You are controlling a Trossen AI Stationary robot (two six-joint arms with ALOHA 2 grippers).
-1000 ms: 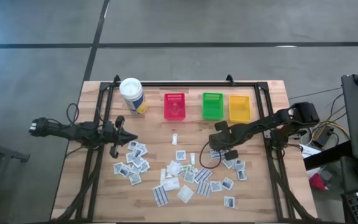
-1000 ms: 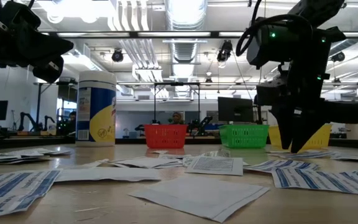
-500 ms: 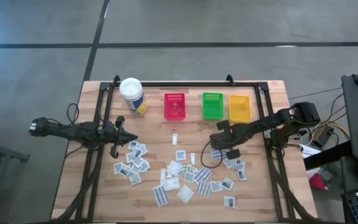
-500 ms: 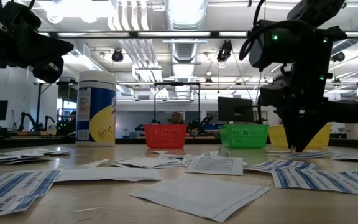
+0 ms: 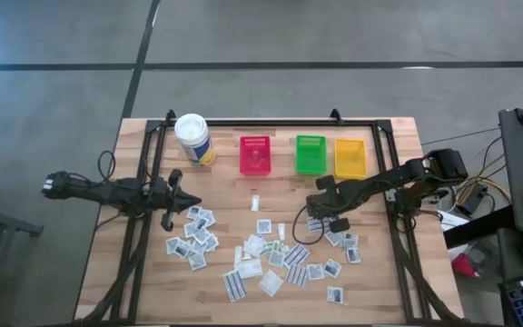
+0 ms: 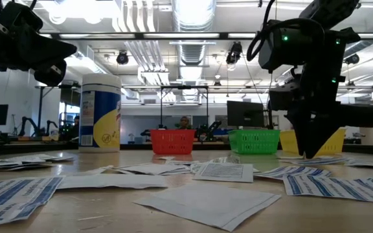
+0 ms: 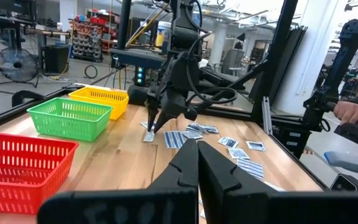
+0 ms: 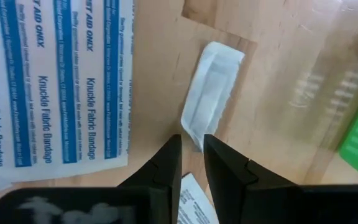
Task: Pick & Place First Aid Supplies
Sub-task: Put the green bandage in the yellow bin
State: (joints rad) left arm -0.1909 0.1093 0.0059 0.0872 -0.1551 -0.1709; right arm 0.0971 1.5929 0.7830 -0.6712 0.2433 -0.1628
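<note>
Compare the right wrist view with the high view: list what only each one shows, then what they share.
Only the right wrist view: the print "Knuckle Fabric Bandage" on a blue-striped packet, and the right claw nipping the edge of a plain white packet.

Only the high view: the white canister, red bin, yellow bin, the left claw waiting over the table's left side, and the whole packet scatter.

Both: the wooden table and green bin.

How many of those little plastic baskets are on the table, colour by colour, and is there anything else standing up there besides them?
Red basket: 1
Green basket: 1
Yellow basket: 1
White canister with yellow label: 1
Total standing items: 4
</note>
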